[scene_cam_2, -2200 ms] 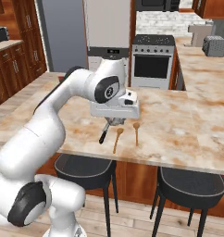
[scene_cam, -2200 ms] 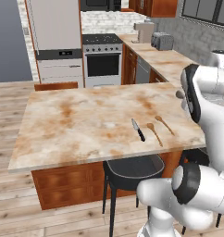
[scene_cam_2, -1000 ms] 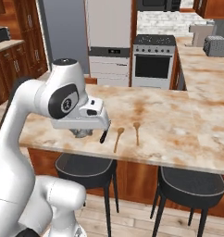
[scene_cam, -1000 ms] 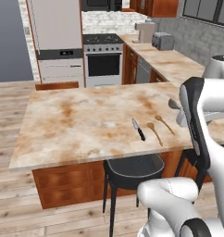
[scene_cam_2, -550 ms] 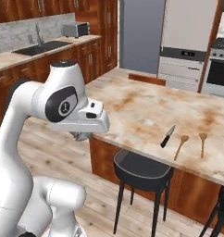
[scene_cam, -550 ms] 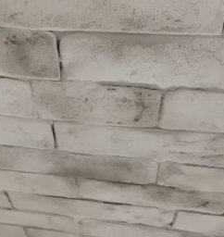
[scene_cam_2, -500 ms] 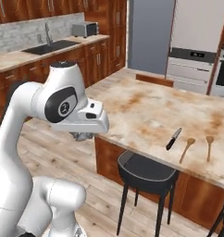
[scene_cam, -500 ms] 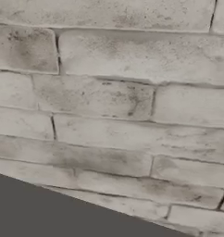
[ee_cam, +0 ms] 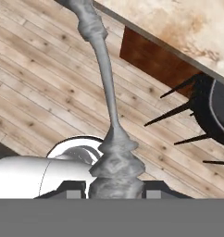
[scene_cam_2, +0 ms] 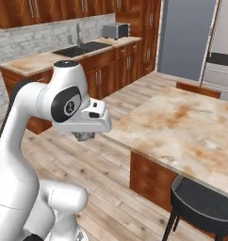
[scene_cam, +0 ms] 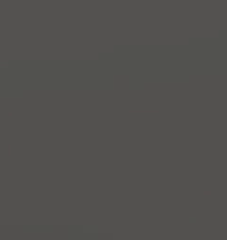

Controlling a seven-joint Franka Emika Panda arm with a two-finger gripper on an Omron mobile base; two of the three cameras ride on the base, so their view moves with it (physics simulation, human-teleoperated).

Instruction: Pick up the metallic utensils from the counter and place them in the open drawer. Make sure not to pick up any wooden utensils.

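Note:
A thin grey metal utensil (ee_cam: 107,78) stands up from between my fingertips in the hand view, and my gripper (ee_cam: 115,187) is shut on its knobbly end. It hangs over the wooden floor, beside the counter (ee_cam: 178,23). In the right base view my gripper (scene_cam_2: 84,136) points down under the white hand, left of the counter's (scene_cam_2: 182,127) near corner and off its top. The drawer and the wooden utensils are out of view.
A black stool (scene_cam_2: 200,202) stands against the counter's reddish-brown side (scene_cam_2: 151,179); its seat and legs (ee_cam: 218,111) are close on the right. A back counter with a sink (scene_cam_2: 83,47) runs along the brick wall. Wooden floor (scene_cam_2: 106,188) lies below. The left base view is flat dark grey.
The whole picture has shifted: the base has driven and turned, so the counter now sits to the right. The left base view went from brick wall to plain grey. The grip is unchanged.

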